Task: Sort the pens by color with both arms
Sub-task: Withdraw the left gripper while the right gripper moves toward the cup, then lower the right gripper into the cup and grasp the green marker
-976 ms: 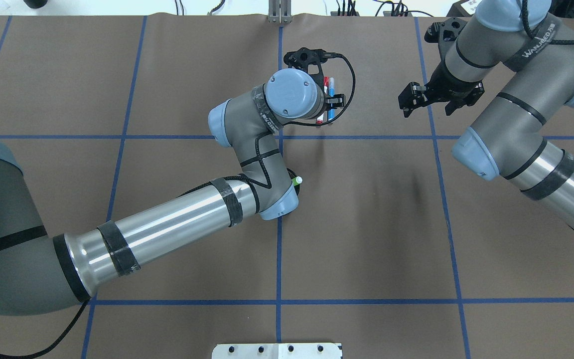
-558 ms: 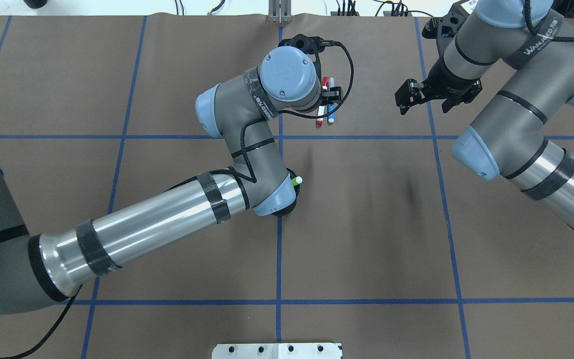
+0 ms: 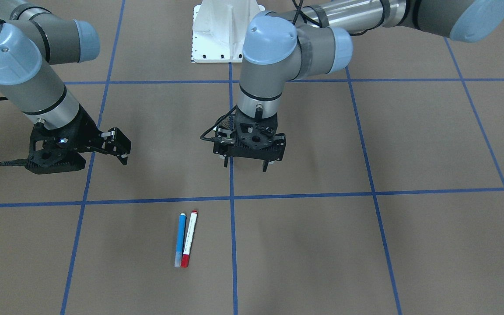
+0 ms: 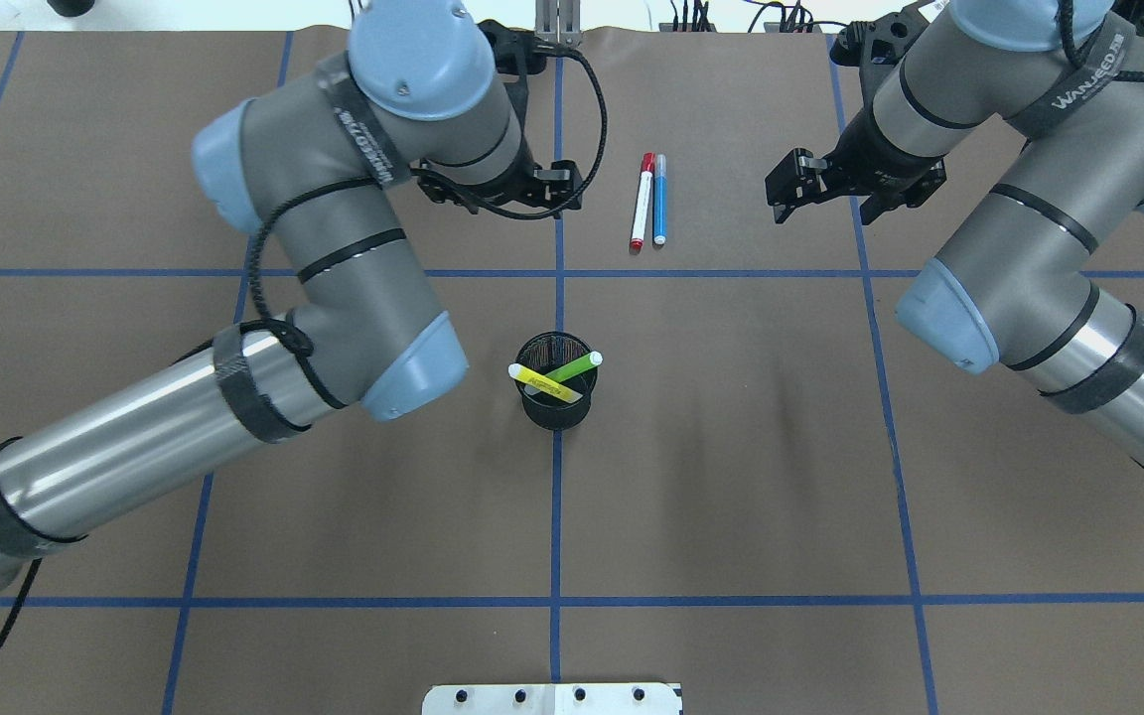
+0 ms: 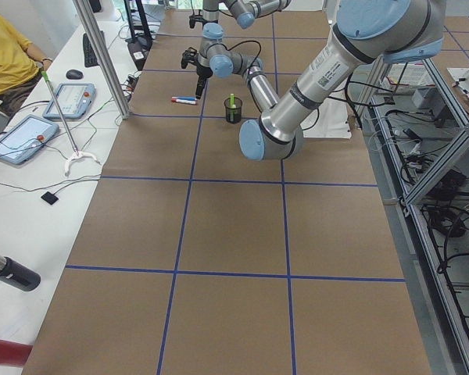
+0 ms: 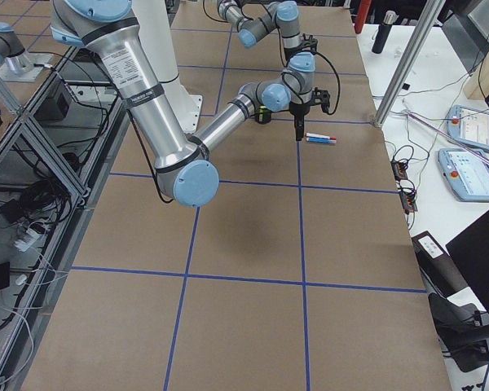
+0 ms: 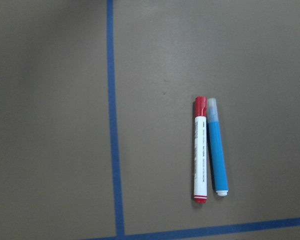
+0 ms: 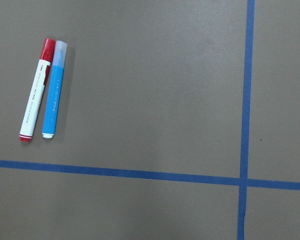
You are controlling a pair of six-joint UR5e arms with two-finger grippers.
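A white-barrelled pen with red cap (image 4: pixel 642 202) and a blue pen (image 4: pixel 659 199) lie side by side on the brown table, touching. Both wrist views show them too: red pen (image 7: pixel 200 150), blue pen (image 7: pixel 217 155), red pen (image 8: pixel 35 97), blue pen (image 8: pixel 52 95). A light green pen (image 4: pixel 574 366) and a yellow pen (image 4: pixel 540 381) stand crossed in a black mesh cup (image 4: pixel 552 417). My left gripper (image 3: pixel 245 166) hangs open and empty, left of the lying pair in the overhead view. My right gripper (image 4: pixel 823 211) is open and empty to their right.
Blue tape lines (image 4: pixel 557 497) divide the brown table into squares. The white pedestal base (image 3: pixel 223 35) sits at the robot's side. In the exterior left view, a person in a yellow shirt (image 5: pixel 8 55), tablets and a metal pole (image 5: pixel 102 55) line the left side.
My left arm has swung left off the red and blue pens, uncovering them and the cup. The pens have stayed in place. My right gripper has drifted slightly left.
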